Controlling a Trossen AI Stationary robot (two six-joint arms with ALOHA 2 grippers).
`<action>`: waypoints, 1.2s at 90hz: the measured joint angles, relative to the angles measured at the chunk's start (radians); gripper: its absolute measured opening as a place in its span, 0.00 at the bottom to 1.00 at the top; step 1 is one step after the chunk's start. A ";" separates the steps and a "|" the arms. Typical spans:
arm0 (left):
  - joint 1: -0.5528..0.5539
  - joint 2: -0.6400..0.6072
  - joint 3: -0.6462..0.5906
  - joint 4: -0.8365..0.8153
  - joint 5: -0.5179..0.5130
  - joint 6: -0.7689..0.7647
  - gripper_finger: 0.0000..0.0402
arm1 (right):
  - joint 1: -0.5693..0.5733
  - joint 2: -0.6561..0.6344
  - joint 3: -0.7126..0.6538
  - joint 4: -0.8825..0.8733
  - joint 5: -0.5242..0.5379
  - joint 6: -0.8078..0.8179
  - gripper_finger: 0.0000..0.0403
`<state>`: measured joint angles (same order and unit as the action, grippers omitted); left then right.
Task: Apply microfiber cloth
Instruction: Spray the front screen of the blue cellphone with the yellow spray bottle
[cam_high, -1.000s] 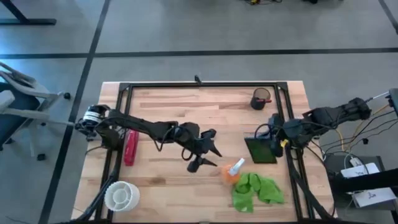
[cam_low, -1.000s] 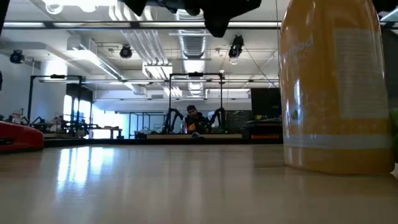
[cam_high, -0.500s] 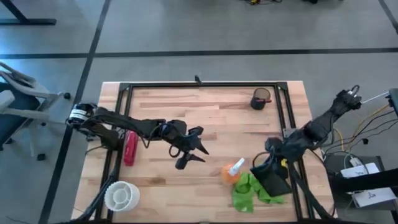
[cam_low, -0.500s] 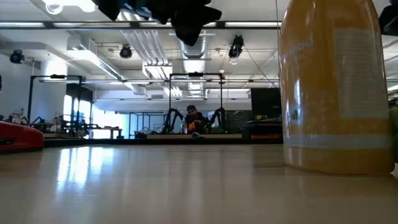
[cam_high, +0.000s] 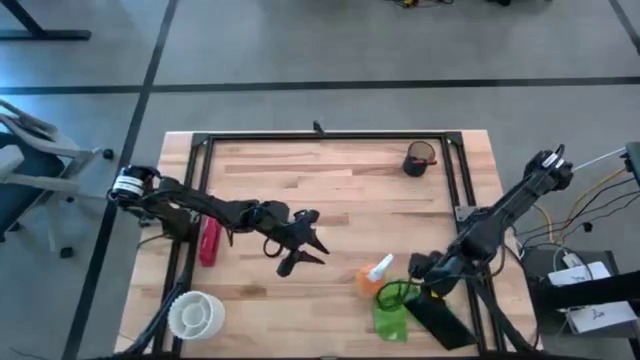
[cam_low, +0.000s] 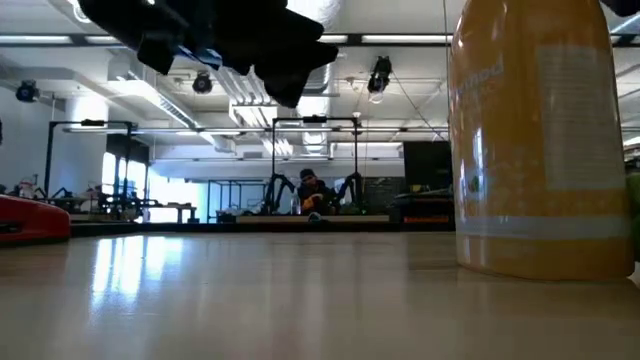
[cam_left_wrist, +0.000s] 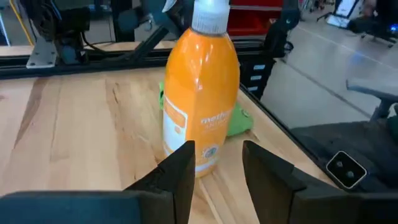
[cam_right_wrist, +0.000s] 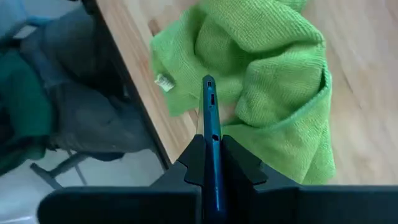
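left gripper (cam_high: 300, 250): jaws parted, empty, has backed away from the orange spray bottle (cam_left_wrist: 200, 93) ahead of them | right gripper (cam_high: 428, 285): clamped on the thin dark tablet (cam_right_wrist: 209, 134), now carried over the microfiber cloth (cam_right_wrist: 261, 81) lying just beneath the jaws | wiping looks about to begin.
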<state>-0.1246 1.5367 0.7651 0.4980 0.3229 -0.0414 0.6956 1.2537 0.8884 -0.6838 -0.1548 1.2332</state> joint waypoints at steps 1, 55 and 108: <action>0.000 0.000 -0.001 0.000 0.000 -0.001 0.29 | -0.003 0.005 0.006 -0.002 0.000 -0.004 0.02; -0.007 0.000 -0.008 0.005 0.000 -0.021 0.26 | -0.116 0.264 0.133 -0.039 -0.245 -0.164 0.02; -0.021 0.010 -0.012 -0.011 0.002 -0.017 0.28 | -0.341 0.301 0.179 -0.041 -0.275 -0.489 0.02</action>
<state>-0.1455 1.5468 0.7530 0.4869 0.3252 -0.0582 0.3548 1.5550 1.0673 -0.7246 -0.4296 0.7443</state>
